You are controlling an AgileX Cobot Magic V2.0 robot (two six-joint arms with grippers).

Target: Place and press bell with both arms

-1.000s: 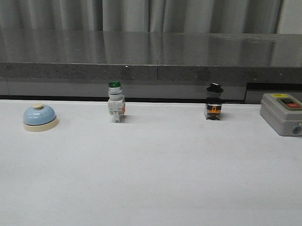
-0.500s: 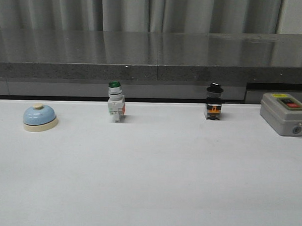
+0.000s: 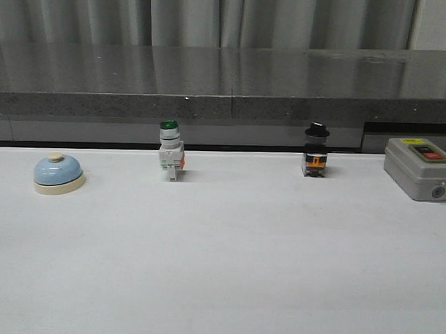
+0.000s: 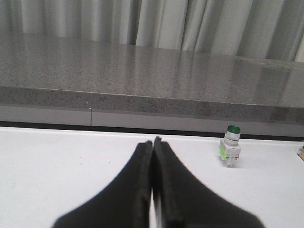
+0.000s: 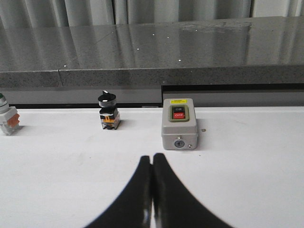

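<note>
step: pre-reach, bell (image 3: 58, 173) untouched near worktop (image 3: 227, 262) left edge | left gripper (image 4: 153, 145) and right gripper (image 5: 152, 161) jaws pressed together, empty | next: left jaws must widen, reach bell

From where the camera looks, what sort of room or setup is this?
Probably a lab test bench, not a home. A bare white table holds a call bell and loose industrial switches, such as a grey switch box, in a row, before a dark stone ledge and grey curtains.
</note>
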